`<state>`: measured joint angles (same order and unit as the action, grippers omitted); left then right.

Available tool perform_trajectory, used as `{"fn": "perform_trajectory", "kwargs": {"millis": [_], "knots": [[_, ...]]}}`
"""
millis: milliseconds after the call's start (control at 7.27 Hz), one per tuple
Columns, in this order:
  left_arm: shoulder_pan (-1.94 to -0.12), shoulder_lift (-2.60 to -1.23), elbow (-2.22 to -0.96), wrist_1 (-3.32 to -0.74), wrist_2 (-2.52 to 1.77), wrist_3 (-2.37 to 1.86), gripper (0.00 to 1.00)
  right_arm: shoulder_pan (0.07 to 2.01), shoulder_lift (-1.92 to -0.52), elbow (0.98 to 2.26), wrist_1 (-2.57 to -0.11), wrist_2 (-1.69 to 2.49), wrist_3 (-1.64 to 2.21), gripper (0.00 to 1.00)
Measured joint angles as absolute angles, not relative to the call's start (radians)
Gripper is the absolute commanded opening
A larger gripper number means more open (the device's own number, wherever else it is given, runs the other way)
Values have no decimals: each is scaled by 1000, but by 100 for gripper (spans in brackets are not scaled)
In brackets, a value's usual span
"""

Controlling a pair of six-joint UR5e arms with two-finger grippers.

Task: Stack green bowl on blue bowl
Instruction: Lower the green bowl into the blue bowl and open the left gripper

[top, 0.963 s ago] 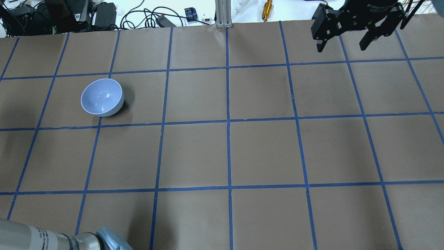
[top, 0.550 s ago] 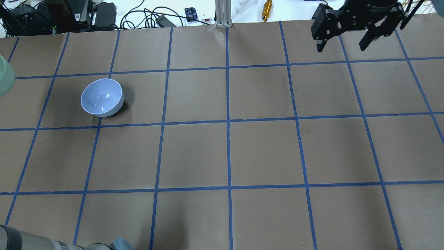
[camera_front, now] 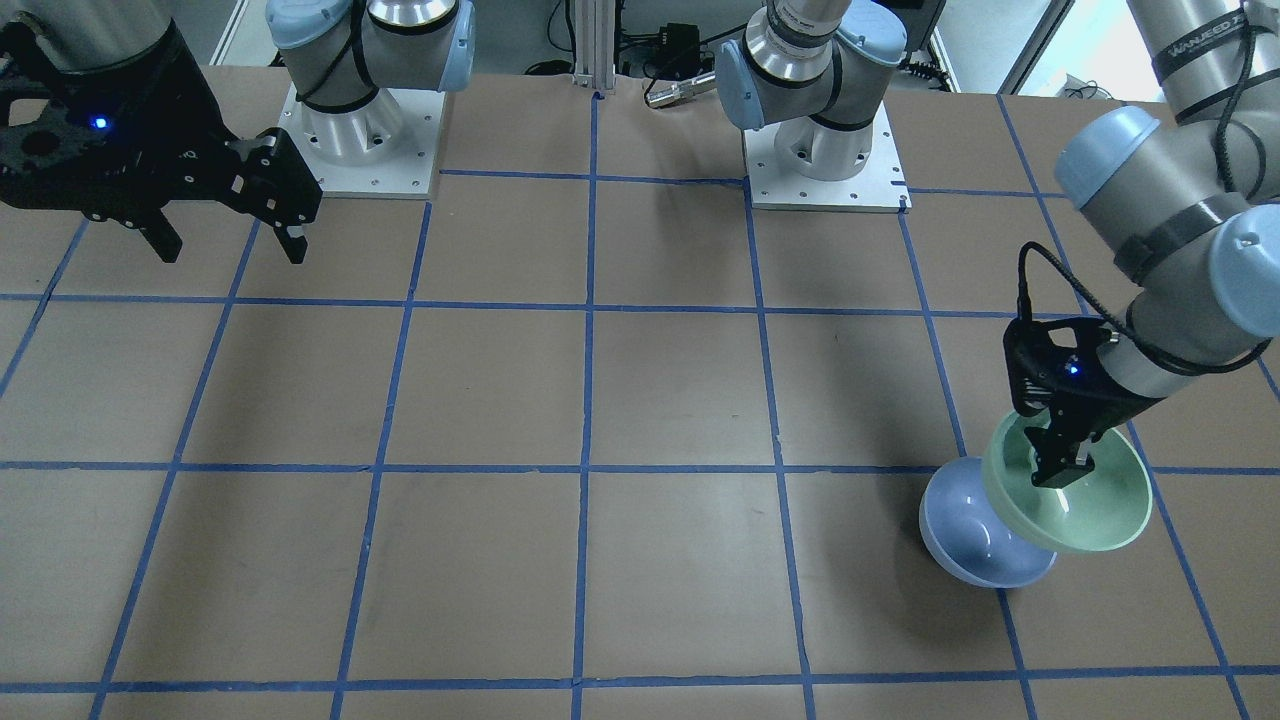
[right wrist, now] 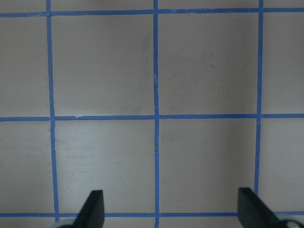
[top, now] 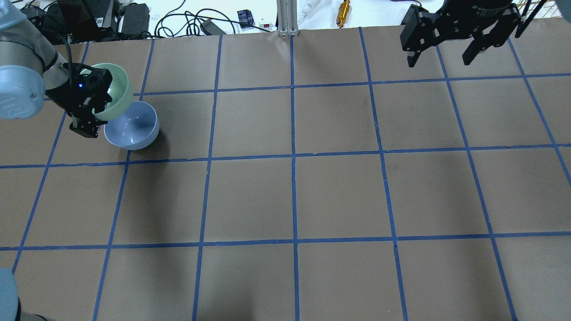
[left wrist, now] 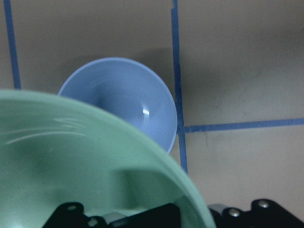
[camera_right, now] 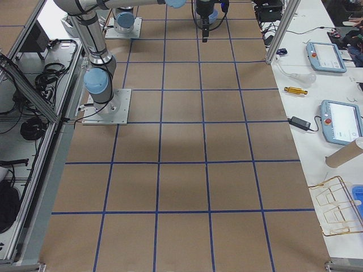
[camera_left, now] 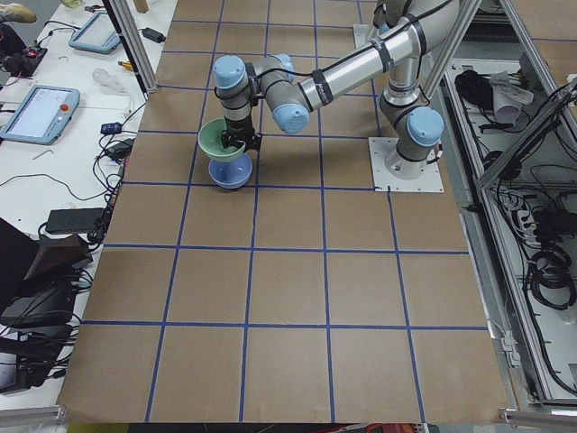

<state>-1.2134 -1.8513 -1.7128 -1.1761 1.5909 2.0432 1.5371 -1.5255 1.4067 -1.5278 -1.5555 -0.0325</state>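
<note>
The green bowl (top: 117, 87) hangs tilted in my left gripper (top: 91, 118), which is shut on its rim, one finger inside the bowl. It is above and partly over the blue bowl (top: 133, 127), offset toward the table's left edge. The blue bowl stands upright on the table. The front view shows the green bowl (camera_front: 1090, 510) overlapping the blue bowl (camera_front: 975, 550) under the left gripper (camera_front: 1062, 470). In the left wrist view the green bowl (left wrist: 71, 156) fills the near field, with the blue bowl (left wrist: 123, 104) beyond it. My right gripper (top: 438, 61) is open and empty at the far right.
The brown table (top: 294, 196) carries a blue tape grid. Cables, power bricks and a brass part (top: 343, 11) lie beyond its far edge. The right wrist view shows only grid squares between the open fingers (right wrist: 92, 209).
My left arm has swung in from the left edge carrying the green bowl and now holds it over the blue bowl's left side. The blue bowl and right arm have not moved.
</note>
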Motion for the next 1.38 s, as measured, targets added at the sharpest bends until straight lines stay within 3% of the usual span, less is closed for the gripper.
{"fn": "perform_trajectory", "kwargs": {"millis": [550,688,825,962,1375], "knots": [[-1219,-1900,-1795,-1042,1602,2056,0,1537,-1525,1407,-1528,-1557,-34,100],[-1217,-1909,-1797,-1036,1601,2056,18,1537,-1525,1407,-1528,-1557,-34,100],[-1215,-1917,-1797,-1033,1600,2056,93,1537,-1525,1407,-1528,-1557,-34,100],[-1214,-1922,-1796,-1032,1599,2054,100,1537,-1525,1407,-1528,-1557,-34,100],[-1210,-1916,-1786,-1037,1595,2045,100,1537,-1526,1407,-1528,-1556,-34,100]]}}
